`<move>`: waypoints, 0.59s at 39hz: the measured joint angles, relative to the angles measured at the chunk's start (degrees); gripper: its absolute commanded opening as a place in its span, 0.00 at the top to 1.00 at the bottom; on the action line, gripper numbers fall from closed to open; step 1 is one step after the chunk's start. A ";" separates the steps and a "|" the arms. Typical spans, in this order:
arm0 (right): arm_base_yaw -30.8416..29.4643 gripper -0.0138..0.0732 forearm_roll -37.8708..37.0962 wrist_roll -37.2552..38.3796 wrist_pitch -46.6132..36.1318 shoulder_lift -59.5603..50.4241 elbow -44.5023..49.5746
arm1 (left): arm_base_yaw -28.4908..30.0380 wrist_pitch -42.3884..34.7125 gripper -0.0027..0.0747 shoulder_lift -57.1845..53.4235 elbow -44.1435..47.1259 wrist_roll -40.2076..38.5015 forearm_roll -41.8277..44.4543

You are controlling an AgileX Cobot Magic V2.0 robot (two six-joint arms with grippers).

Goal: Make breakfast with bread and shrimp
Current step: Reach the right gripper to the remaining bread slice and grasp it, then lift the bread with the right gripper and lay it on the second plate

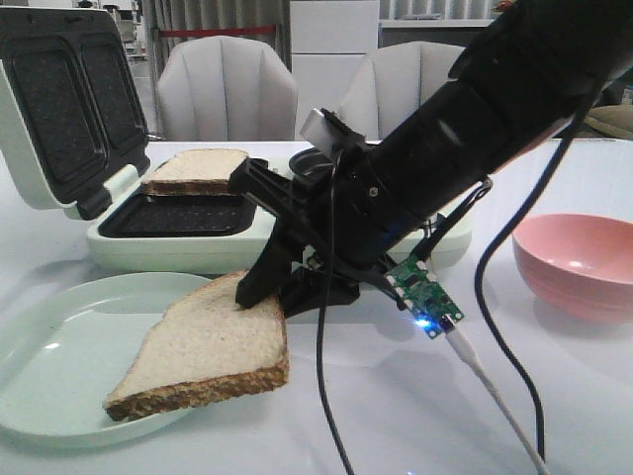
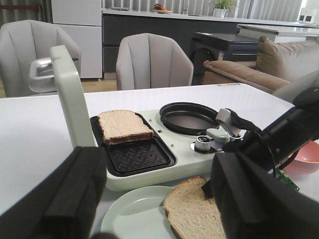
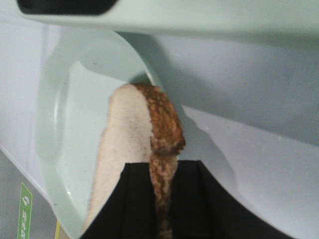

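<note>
Two bread slices, one (image 1: 203, 346) clamped edge-on by right end effector (image 3: 160, 191) over plate (image 1: 49, 346), other (image 2: 123, 126) in sandwich maker (image 2: 149, 167), left end effector (image 2: 159, 199) parted, seen only from left wrist.

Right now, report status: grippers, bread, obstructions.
Right gripper shut on bread slice, tilted over the plate. Left gripper open, empty. Second slice in sandwich maker, lid up. Nothing blocking.
</note>
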 measured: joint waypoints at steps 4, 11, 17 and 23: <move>0.00 0.69 0.00 -0.73 0.09 -2.81 -0.12 | 0.00 -0.04 0.30 0.00 0.00 0.00 0.00; 0.00 0.69 1.02 -1.74 1.66 -6.51 -2.95 | 0.00 -0.04 0.30 0.00 0.00 0.00 0.00; 0.00 0.69 3.44 -2.16 1.29 -6.52 -8.21 | 0.00 -0.13 0.30 0.00 0.00 0.00 0.00; 0.00 0.69 4.52 -2.61 -2.77 -4.64 -14.34 | 0.00 -0.13 0.30 0.00 0.00 0.00 0.00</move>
